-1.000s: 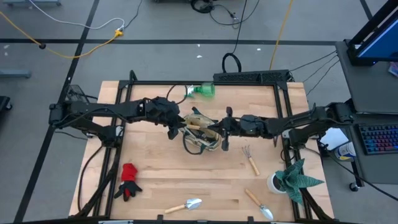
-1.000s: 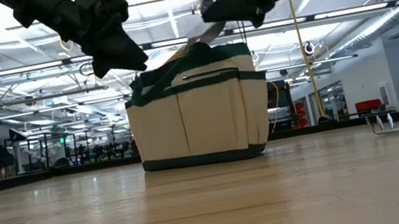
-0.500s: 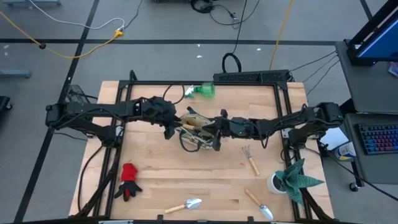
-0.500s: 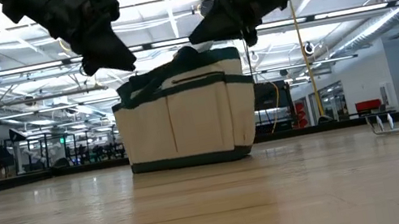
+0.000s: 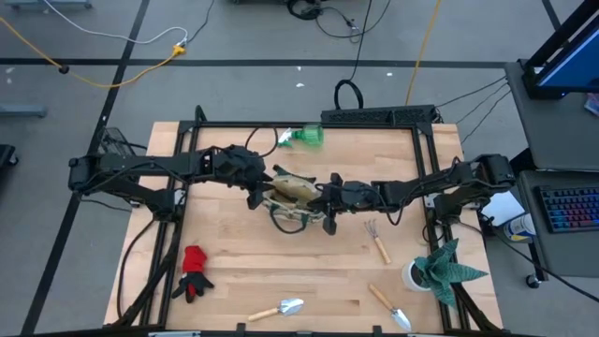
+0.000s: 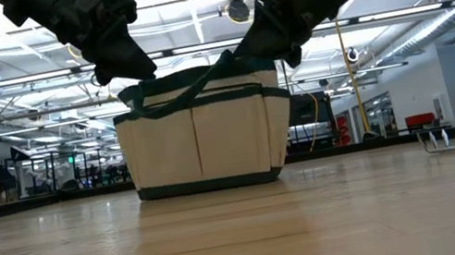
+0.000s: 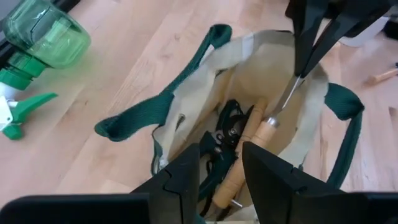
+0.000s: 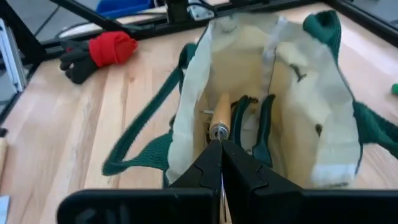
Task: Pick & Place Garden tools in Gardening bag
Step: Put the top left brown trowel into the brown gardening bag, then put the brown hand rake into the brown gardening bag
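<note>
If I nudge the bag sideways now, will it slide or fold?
Probably fold first: the bag looks like soft fabric, its rim sagging and handles lying limp. It may also drag along the table, since it seems light with few tools inside.
</note>
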`<state>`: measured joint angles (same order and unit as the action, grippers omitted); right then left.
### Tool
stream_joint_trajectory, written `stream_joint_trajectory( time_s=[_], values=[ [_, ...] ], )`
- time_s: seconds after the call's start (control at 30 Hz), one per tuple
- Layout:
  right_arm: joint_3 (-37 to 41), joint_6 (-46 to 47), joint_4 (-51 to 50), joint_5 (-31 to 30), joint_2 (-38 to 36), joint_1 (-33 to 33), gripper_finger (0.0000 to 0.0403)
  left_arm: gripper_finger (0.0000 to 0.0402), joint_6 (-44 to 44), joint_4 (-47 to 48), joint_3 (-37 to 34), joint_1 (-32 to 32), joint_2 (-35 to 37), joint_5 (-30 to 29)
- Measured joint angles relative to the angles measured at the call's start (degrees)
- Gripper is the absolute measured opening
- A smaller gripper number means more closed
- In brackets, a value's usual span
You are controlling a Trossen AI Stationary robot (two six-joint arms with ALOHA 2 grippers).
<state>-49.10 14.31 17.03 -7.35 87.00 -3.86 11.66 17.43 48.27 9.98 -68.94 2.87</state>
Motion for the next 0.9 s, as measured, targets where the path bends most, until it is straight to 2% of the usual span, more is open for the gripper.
stream_joint_trajectory(
  time_s=[0.27, 0.53, 0.9],
  values=[
    [0.0, -0.4, -3.6, 0.1, 0.0, 0.3, 0.0, 0.0127, 0.0, -4.7, 0.0, 0.0, 0.0, 0.0],
    [0.0, -1.5, -4.0, 0.5, 0.0, 1.7, 0.0002, 0.0127, -0.9, -4.9, 0.0, -1.1, 0.0, 0.0],
    [0.0, -5.2, -3.5, 0.1, 0.0, 2.0, 0.0081, 0.0127, -1.5, -4.9, 0.0, -1.1, 0.0, 0.0]
  ],
)
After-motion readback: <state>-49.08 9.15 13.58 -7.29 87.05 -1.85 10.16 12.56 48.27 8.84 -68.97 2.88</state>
